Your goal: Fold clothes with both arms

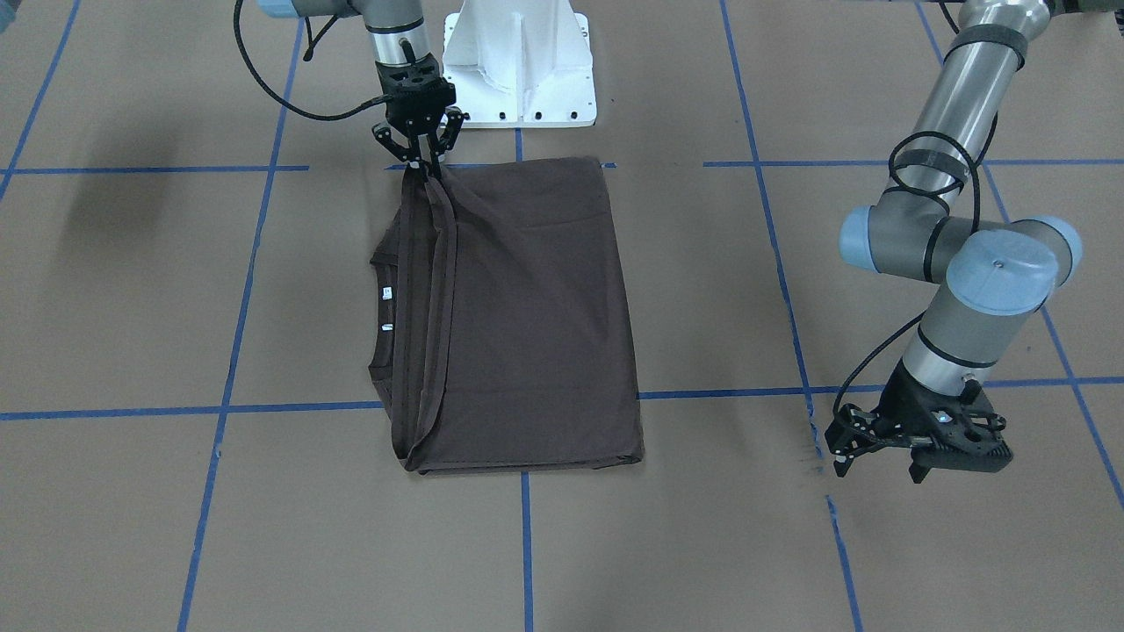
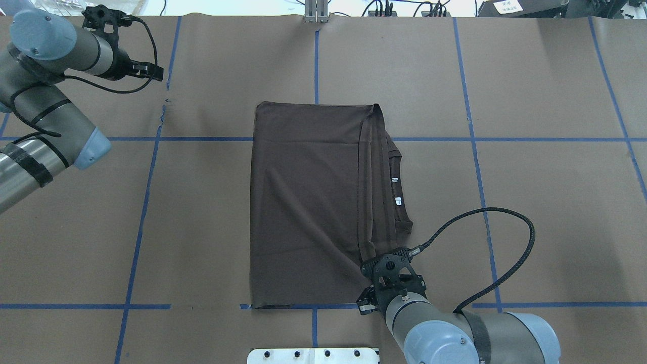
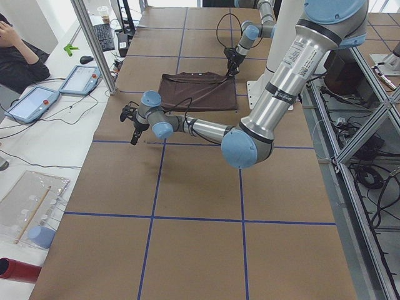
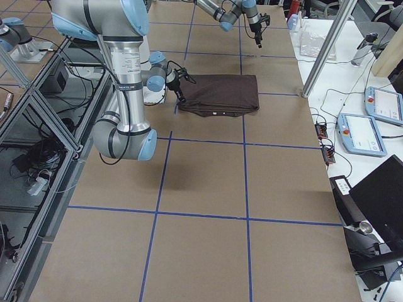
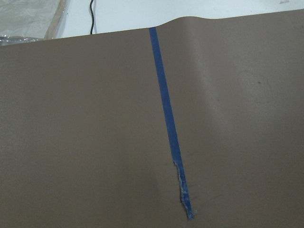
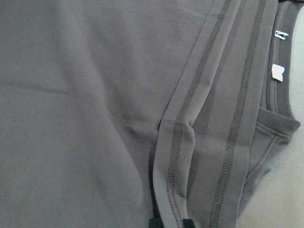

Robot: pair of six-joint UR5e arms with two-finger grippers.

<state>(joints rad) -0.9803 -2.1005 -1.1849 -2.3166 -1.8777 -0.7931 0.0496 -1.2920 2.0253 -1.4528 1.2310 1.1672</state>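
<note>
The dark grey-brown T-shirt point(image 1: 527, 316) lies folded on the brown table point(image 1: 132, 290), with its hem doubled over toward the collar point(image 1: 379, 307) and the white neck tags point(image 1: 386, 292). My right gripper point(image 1: 428, 167) is closing on the hem corner near the robot base. In the overhead view it point(image 2: 371, 262) is at the shirt's point(image 2: 303, 202) near right corner. The right wrist view shows the stitched hem point(image 6: 175, 142) running down between the fingertips point(image 6: 189, 223). My left gripper point(image 1: 878, 465) is open and empty, far from the shirt, over bare table point(image 2: 154, 72).
The white pedestal base point(image 1: 518, 79) stands just behind the shirt's near edge. Blue tape lines point(image 1: 228, 369) grid the table; one has a torn end point(image 5: 183, 190). The table's far edge point(image 2: 227, 16) has cables and an aluminium post point(image 3: 94, 44) beyond it.
</note>
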